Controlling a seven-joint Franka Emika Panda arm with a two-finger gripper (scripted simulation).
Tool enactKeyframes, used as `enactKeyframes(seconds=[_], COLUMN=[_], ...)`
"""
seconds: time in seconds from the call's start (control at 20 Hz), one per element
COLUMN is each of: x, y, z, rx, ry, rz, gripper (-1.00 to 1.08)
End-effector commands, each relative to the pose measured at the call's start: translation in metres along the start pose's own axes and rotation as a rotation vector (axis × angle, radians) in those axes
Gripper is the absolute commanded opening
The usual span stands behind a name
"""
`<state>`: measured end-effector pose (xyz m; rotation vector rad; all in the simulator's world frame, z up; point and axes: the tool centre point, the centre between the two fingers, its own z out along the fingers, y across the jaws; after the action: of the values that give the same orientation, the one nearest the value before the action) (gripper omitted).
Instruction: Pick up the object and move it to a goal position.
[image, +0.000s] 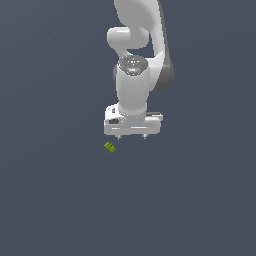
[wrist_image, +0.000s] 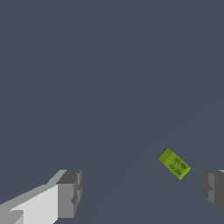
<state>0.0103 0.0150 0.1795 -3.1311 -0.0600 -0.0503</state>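
So the arm (image: 140, 55) is hanging over a plain dark grey bench (image: 55, 200) and the claw (image: 131, 135) is spread wide, holding nothing. In the wrist view you can see both fingers (wrist_image: 69, 193) well apart with only bench and the small block between them.

The object (image: 110, 147) is a tiny lime-green block with darker green markings, lying flat on the bench. In the exterior view it sits just off the claw, toward that view's left and a bit nearer the camera. From the wrist camera it shows up between the two fingers but way off-centre, close to one finger, and it's turned at an angle to the line between them.

My read: this is the approach step, nothing grasped yet. To do it well I'd say slide the claw sideways first so the block ends up midway between the fingers, and don't drop down until then, because right now the near finger looks like it could land on the block or nudge it away. Rotating the wrist so the fingers meet its flat sides would help too, since a piece that small will probably pop out if squeezed on the corners. Then go straight down and close gently.

No goal marker is visible in either view.
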Motion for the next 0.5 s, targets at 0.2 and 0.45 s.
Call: enactKeyframes(seconds=[0.2,0.45], x=[0.000,0.000], y=[0.009,0.022], z=[-0.006,-0.015], rx=[0.002,0.006], ry=[0.001,0.003], rz=[0.025,0.067], gripper=[1.00,1.00])
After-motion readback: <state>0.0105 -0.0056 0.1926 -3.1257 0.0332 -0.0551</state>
